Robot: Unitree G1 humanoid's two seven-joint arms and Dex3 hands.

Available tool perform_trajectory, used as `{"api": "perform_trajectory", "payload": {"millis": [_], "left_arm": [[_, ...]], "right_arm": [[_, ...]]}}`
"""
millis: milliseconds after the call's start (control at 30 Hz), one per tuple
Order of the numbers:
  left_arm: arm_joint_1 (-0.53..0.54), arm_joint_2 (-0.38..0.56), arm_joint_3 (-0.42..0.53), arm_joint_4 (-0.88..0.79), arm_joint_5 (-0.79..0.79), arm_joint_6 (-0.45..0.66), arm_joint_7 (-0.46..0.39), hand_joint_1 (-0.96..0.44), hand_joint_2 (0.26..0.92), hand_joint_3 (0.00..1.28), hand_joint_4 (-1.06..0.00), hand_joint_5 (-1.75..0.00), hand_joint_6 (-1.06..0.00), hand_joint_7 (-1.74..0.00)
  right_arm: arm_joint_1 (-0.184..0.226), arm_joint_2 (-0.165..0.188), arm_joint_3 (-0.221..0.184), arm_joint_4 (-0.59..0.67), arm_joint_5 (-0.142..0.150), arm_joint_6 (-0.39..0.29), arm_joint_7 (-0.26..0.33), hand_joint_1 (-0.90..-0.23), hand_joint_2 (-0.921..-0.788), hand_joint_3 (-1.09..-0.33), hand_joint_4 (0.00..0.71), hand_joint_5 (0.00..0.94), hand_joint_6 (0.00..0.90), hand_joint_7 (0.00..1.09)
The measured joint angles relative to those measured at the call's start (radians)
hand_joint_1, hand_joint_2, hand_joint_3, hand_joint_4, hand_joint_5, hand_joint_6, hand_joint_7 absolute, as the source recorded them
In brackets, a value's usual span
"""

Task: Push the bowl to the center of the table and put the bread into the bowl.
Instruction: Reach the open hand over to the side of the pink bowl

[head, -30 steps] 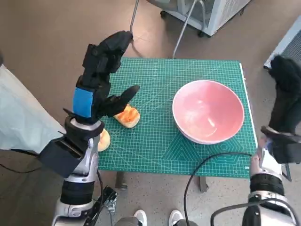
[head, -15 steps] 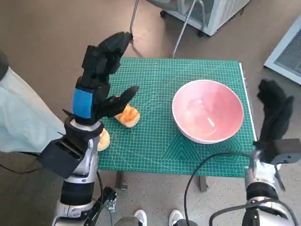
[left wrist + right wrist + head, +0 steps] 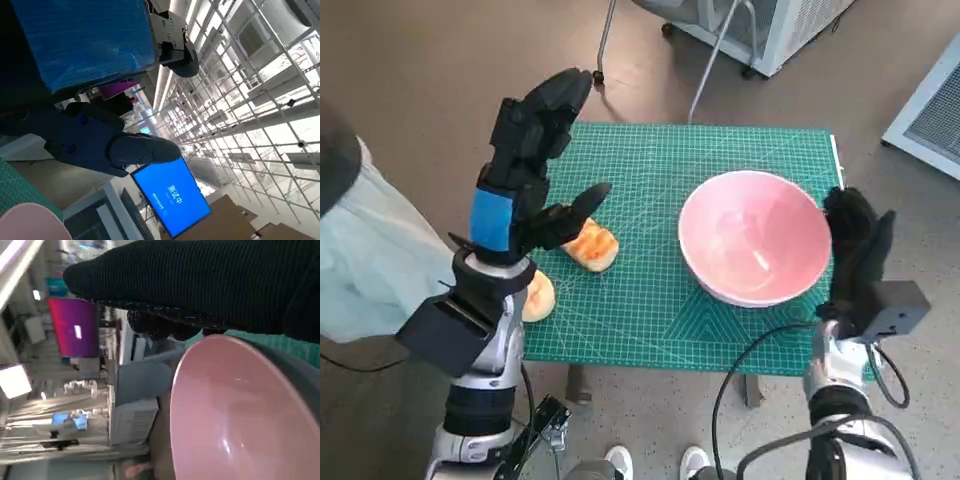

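**Bowl being pushed toward the mat's centre**

Bowl (image 3: 754, 249) is the thing in hand: a wide, shallow pink dish with a smooth, glossy inside, standing on the right half of the green mat (image 3: 650, 300), right of centre. Nearest the robot, the gloved right hand (image 3: 852, 255) is laid against the bowl's right rim, fingers together and flat, nothing grasped; in the right wrist view the glove (image 3: 200, 285) is seen lying over the rim of the bowl (image 3: 220, 405). The push is judged to be under way, with some travel toward the left needed before the bowl sits at the centre. A steady sideways press, low on the wall, is called for, so that the bowl slides rather than tips.

On the left, the left hand (image 3: 525, 165) is held raised above the mat, fingers spread and nothing gripped. Just beside its lower finger a piece of bread (image 3: 590, 245) is seen lying on the mat, orange-brown and rounded. A second bread piece (image 3: 536, 297) lies at the mat's left edge, partly hidden by the forearm. The bread step is not yet begun.
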Motion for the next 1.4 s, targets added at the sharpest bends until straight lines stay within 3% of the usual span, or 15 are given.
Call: {"api": "perform_trajectory", "payload": {"millis": [233, 633, 933, 1400], "left_arm": [[0.011, 0.012, 0.0, -0.006, 0.0, 0.0, -0.002, -0.44, 0.921, 0.24, -0.33, 0.0, -0.13, -0.61], [0.036, 0.037, 0.007, -0.025, 0.0, 0.0, -0.011, -0.45, 0.921, 0.25, -0.32, 0.0, -0.15, -0.55], [0.056, 0.043, 0.015, -0.033, 0.0, 0.001, -0.014, -0.44, 0.921, 0.24, -0.32, 0.0, -0.18, -0.47], [0.075, 0.048, 0.02, -0.05, 0.0, 0.009, -0.015, -0.44, 0.921, 0.24, -0.32, 0.0, -0.2, -0.4]], "right_arm": [[-0.054, 0.037, -0.009, 0.016, 0.002, 0.056, -0.042, -0.567, -0.921, -0.949, 0.281, 0.042, 0.101, 0.71], [-0.143, 0.083, -0.052, 0.025, 0.022, 0.137, -0.078, -0.566, -0.921, -0.889, 0.298, 0.034, 0.161, 0.7], [-0.203, 0.1, -0.056, 0.032, 0.022, 0.179, -0.108, -0.566, -0.921, -0.875, 0.311, 0.034, 0.181, 0.7], [-0.243, 0.119, -0.052, 0.033, 0.018, 0.221, -0.119, -0.578, -0.921, -0.866, 0.339, 0.039, 0.213, 0.71]]}}
